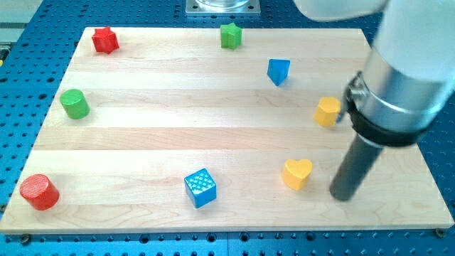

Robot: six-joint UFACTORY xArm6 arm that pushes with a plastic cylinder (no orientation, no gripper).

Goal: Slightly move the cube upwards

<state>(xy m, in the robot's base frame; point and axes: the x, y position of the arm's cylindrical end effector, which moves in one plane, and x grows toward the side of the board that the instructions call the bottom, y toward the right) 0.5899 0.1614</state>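
Observation:
The blue cube [200, 188] lies near the view's bottom, a little left of centre, on the wooden board [142, 149]. My tip [343, 197] rests on the board at the lower right, far to the right of the cube. The yellow heart [297, 173] lies between them, just left of my tip and apart from it. The arm's thick body [398, 92] rises toward the view's top right.
A yellow block [328, 112] sits at the right, next to the arm. A blue wedge-shaped block [278, 71] and a green star [230, 35] lie near the top. A red star [105, 40], a green cylinder [74, 104] and a red cylinder [38, 192] lie at the left.

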